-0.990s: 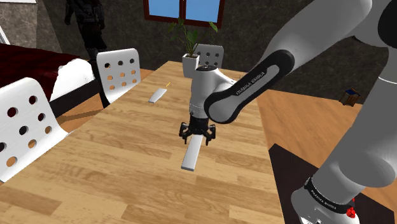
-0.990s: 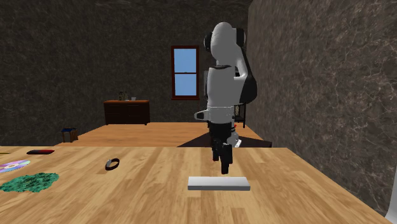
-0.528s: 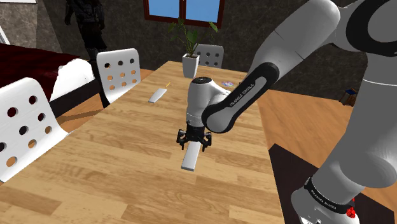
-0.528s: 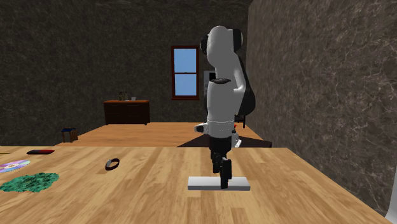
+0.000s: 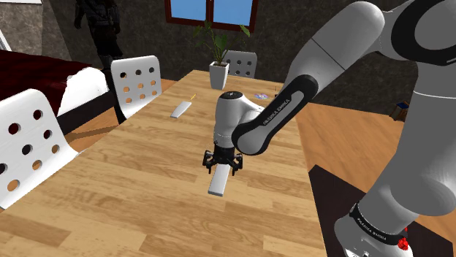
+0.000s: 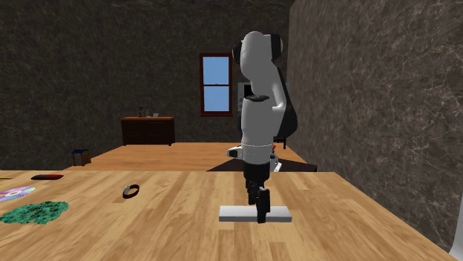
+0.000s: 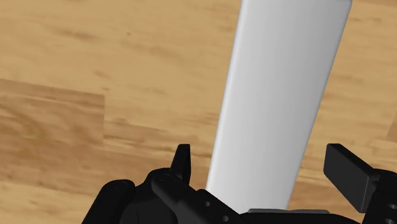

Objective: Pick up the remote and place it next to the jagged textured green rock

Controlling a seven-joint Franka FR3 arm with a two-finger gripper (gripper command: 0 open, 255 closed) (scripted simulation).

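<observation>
A white robot arm (image 5: 292, 95) reaches over a wooden table (image 5: 131, 182) and holds its black gripper (image 5: 221, 162) low over the remote (image 5: 218, 184), a long, thin, flat slab drawn pale grey-white. The remote lies flat on the tabletop, roughly mid-table in the shoulder view and close to the front edge in the second exterior view, where the gripper meets it near its middle. From the wrist camera, the two fingers (image 7: 347, 173) stand wide apart, one on each long side of the remote. A strip of wood shows between each finger and the slab's edge, so the gripper straddles the remote without touching it and has hold of nothing. The green rock (image 6: 35, 213), a low, jagged, dark green patch, sits on the same table well apart from the remote, toward the second exterior view's left. A small dark ring (image 6: 131, 191) lies between them, farther back. The remote looks stiff and light, and it should not bend or sag when lifted. Its faces look smooth, so it may slip if pinched weakly or tip if taken near one end. The best hold appears to be across the narrow width, pressing on the two long edges near the middle of its length, so that it hangs level. The slab is thin, so the fingertips would likely need to sit almost at the tabletop to catch the edges.
</observation>
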